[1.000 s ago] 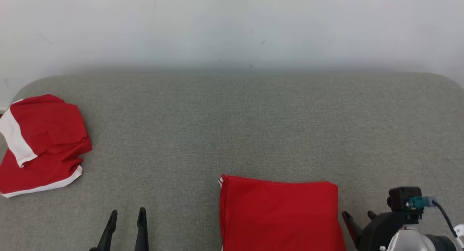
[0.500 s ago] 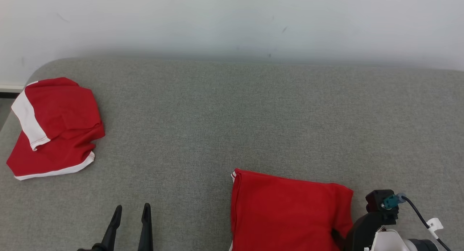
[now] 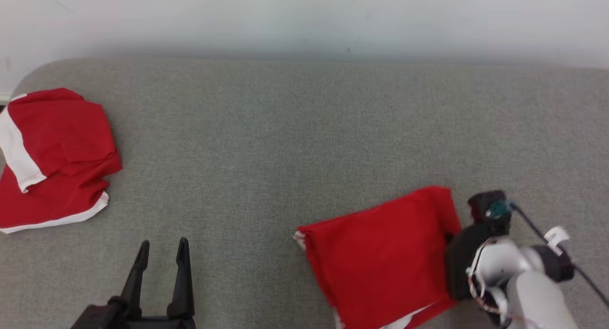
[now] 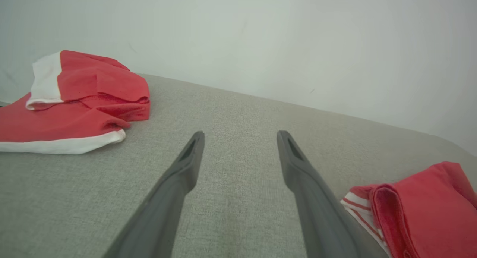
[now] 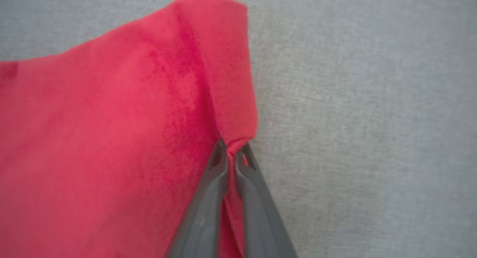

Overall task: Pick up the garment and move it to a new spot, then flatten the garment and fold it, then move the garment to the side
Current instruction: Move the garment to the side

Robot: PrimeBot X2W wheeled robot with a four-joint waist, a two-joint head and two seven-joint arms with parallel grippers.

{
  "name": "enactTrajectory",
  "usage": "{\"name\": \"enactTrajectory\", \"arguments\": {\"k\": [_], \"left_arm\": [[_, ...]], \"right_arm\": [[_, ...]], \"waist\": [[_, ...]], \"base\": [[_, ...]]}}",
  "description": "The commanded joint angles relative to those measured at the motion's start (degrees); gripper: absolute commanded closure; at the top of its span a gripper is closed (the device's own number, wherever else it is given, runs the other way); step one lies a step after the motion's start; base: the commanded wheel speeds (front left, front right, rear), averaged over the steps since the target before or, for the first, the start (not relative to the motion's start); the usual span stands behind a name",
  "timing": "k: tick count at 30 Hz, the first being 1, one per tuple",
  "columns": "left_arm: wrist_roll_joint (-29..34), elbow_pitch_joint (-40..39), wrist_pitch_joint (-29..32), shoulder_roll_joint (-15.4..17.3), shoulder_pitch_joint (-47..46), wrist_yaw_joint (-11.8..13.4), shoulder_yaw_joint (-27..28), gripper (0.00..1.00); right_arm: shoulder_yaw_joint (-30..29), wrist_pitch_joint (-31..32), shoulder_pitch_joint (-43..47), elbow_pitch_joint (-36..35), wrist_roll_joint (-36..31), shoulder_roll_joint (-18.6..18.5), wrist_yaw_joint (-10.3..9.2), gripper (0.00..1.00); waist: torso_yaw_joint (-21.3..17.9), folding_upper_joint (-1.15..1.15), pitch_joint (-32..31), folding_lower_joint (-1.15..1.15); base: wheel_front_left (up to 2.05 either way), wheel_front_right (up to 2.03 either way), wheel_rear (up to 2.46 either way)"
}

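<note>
Since the fold looks done, I judge the step in hand is the last one: shifting the folded garment [image 3: 380, 257] to the side. It lies at 5 o'clock in the head view, skewed on the grey bench [image 3: 285, 129]. The right gripper [image 5: 233, 150] has its fingers [image 5: 207, 205] pressed together on the garment's right edge, pinching a small pucker of red cloth. The left gripper [image 3: 162, 246] sits at 7 o'clock, fingers [image 4: 175, 187] spread wide, holding nothing.

How I'd do it well:
- Drag low and slow. It's a soft knit, and layers can slide apart.
- Can't tell from the wrist view if the pinch has every layer or just the top one, so I'd watch for the stack peeling.
- Pull straight, no twist. The edge is already bunching at the pinch.
- Set it down well apart from the second red garment [image 3: 52, 153] at 9 o'clock.

Materials:
- Garment: matte red jersey, limp, roughly rectangular, with white-striped trim [image 4: 359, 209] peeking at the folded end.
- Second garment: same red with white bands, a loose rumpled heap.
- Bench cover: coarse woven grey fabric with rounded corners. It likely grips cloth, so expect drag.
- Pale plain wall [image 3: 304, 15] at 12 o'clock.
</note>
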Motion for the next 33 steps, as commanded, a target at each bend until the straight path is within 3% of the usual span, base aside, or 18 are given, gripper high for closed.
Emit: {"name": "enactTrajectory", "arguments": {"k": [1, 10, 23, 30, 33], "left_arm": [[0.2, -1.0, -0.1, -0.1, -1.6, -0.1, 0.1, 0.0], [1.6, -5.6, -0.1, 0.6, -5.8, -0.1, -0.3, 0.0], [1.4, -9.6, -0.1, 4.3, -8.7, -0.1, -1.5, 0.0], [1.4, -10.4, -0.1, 5.5, -10.2, -0.1, -2.6, 0.0], [0.9, -9.9, -0.1, 5.6, -10.3, -0.1, -3.1, 0.0]], "right_arm": [[-1.3, -1.1, -3.4, 2.0, -1.5, -2.7, -0.15, 1.0], [-13.3, -4.3, -10.4, 8.1, -7.5, -12.8, -0.15, 1.0], [-30.2, -17.3, -17.8, 13.9, -18.5, -20.5, -0.15, 1.0], [-34.9, -23.9, -22.2, 18.2, -24.7, -25.4, -0.15, 1.0], [-34.8, -26.2, -23.2, 20.7, -23.8, -26.9, -0.14, 1.0]], "waist": [[-1.0, -0.01, 2.7, 0.0], [-1.2, -0.01, 9.4, 0.0], [-1.5, -0.01, 17.7, 0.0], [-1.6, -0.01, 21.1, 0.0], [-1.8, -0.01, 21.6, 0.0]], "base": [[0.0, 0.0, 0.0], [0.0, 0.0, 0.0], [0.0, 0.0, 0.0], [0.0, 0.0, 0.0], [0.0, 0.0, 0.0]]}}
